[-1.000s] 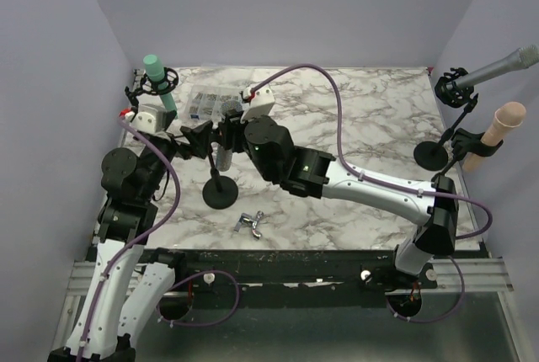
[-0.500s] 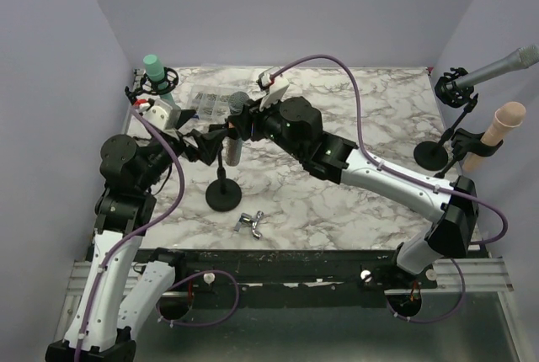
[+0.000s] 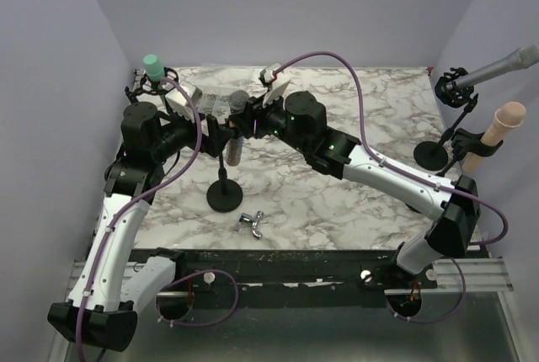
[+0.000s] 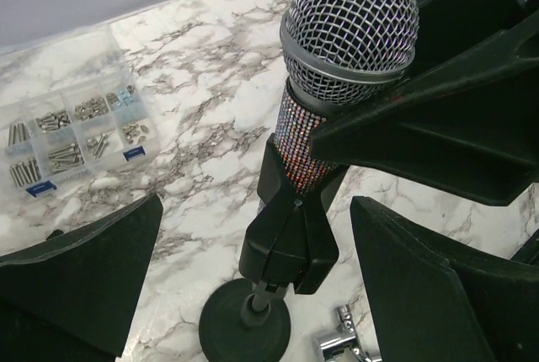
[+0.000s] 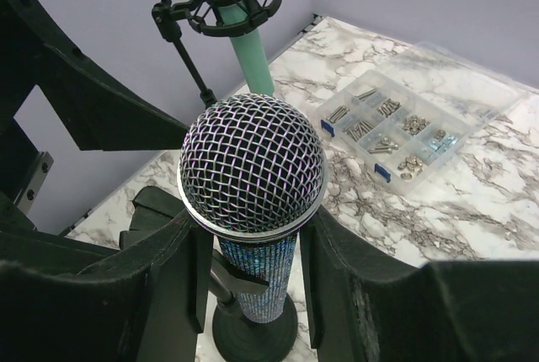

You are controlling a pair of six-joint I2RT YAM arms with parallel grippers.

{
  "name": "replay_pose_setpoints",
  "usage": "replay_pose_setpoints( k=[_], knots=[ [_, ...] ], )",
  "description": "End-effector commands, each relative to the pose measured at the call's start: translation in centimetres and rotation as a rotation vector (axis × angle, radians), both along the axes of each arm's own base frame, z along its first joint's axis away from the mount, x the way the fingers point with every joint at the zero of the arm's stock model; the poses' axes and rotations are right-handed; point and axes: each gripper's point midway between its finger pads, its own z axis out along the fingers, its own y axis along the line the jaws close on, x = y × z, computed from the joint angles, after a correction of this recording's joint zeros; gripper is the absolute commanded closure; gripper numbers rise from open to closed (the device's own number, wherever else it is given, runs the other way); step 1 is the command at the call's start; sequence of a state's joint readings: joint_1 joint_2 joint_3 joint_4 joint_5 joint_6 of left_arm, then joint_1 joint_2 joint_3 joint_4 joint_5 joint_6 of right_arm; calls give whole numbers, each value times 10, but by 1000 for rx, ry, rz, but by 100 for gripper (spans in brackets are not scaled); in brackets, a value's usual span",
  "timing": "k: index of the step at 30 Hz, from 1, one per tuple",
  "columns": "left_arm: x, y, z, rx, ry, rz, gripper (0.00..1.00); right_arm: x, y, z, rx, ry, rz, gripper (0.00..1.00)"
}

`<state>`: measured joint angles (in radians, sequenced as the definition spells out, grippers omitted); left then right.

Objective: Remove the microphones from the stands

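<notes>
The microphone (image 5: 253, 168) sits in the clip (image 4: 286, 240) of the stand (image 4: 244, 328), right gripper (image 5: 251, 265) clamped on its handle just above the clip, left gripper (image 4: 257, 210) wide open and empty beside it, so a pull could topple the unheld stand.

The left arm (image 3: 118, 210) rises from its base at the near left, bends at the elbow and points its gripper (image 4: 257, 210) to the right, jaws spread wide and gripping nothing. The right arm (image 3: 396, 181) stretches far across to the left, its gripper (image 5: 253, 252) clamped on both sides of the microphone (image 5: 253, 164), just under the mesh head. The two grippers face each other, close together.
</notes>
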<state>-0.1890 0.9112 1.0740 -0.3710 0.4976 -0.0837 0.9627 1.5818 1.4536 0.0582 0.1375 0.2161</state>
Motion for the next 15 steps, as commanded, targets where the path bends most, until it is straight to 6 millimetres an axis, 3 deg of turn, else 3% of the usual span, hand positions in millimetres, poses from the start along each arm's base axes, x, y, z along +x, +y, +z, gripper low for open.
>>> replay_pose_setpoints(
  k=[1,11,13,15],
  knots=[
    [-8,1,7,26,-3,-24,4,2,2,12,36,-28,13,99],
    [-10,-7,1,40,34,-70,7,4,3,14,37,-12,7,99],
    [-10,-8,1,40,32,-71,15,5,1,12,33,-7,2,99],
    [-8,-7,0,46,34,-65,30,6,2,13,33,-7,-1,99]
  ],
)
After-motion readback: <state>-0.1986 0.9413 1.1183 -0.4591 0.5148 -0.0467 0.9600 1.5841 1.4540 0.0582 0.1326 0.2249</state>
